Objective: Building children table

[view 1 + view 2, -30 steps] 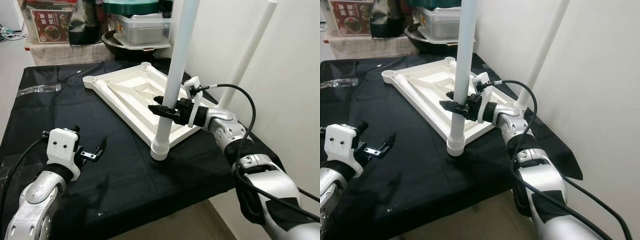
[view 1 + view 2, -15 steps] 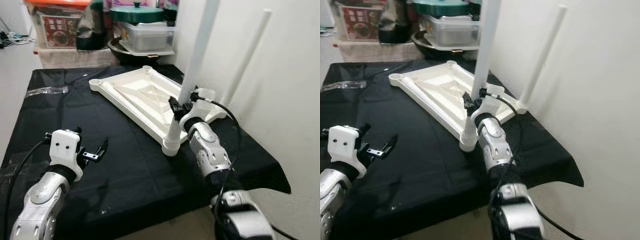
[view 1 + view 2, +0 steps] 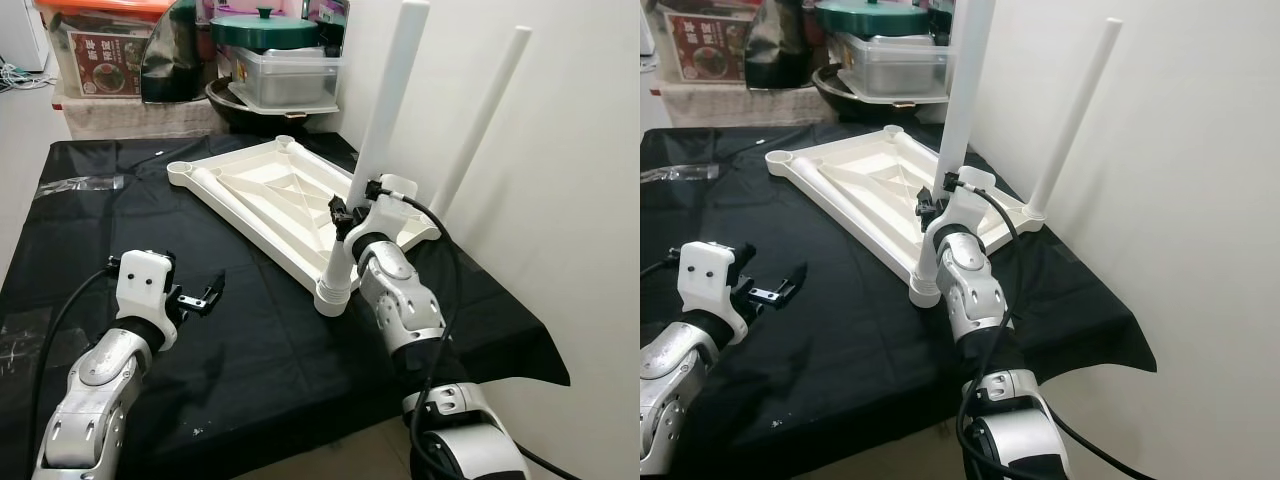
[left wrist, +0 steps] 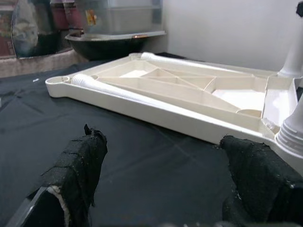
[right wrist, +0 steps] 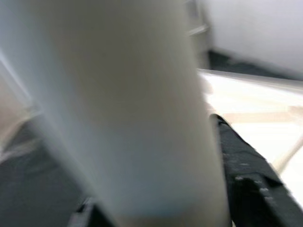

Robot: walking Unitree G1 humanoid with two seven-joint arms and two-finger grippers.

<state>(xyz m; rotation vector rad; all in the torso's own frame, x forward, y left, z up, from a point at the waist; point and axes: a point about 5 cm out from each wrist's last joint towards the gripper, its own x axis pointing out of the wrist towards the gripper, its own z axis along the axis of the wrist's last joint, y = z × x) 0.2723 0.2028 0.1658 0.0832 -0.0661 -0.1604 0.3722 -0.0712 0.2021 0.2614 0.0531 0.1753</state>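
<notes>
the white children's table top (image 3: pixel 275 195) lies upside down on the surface (image 3: pixel 90 230), which is draped in a black cloth, with its ribbed underside facing up. two white legs stand in corner sockets on the short side nearest the robot: the near leg (image 3: pixel 385 110) rises from the corner closest to the robot, and the far leg (image 3: pixel 485 120) stands at the corner next to the white wall. the two corner sockets on the opposite side are open rings.

the right gripper (image 3: pixel 343 214) reaches in from the robot's side and is clamped around the lower part of the near leg, just above the socket collar. in the right wrist view the leg (image 5: pixel 128 109) is a pale blur with a black finger (image 5: pixel 246 165) pressed against its side.

the left gripper (image 3: pixel 200 299) hovers over the black cloth, well apart from the table top, fingers spread and holding nothing. the left wrist view looks between its two padded fingers (image 4: pixel 80 165) toward the long edge of the table top (image 4: pixel 161 94).

behind the surface sit a black pan (image 3: pixel 240 100), a clear lidded box (image 3: pixel 290 75) with a green lid on top, and a printed carton (image 3: pixel 95 65).
</notes>
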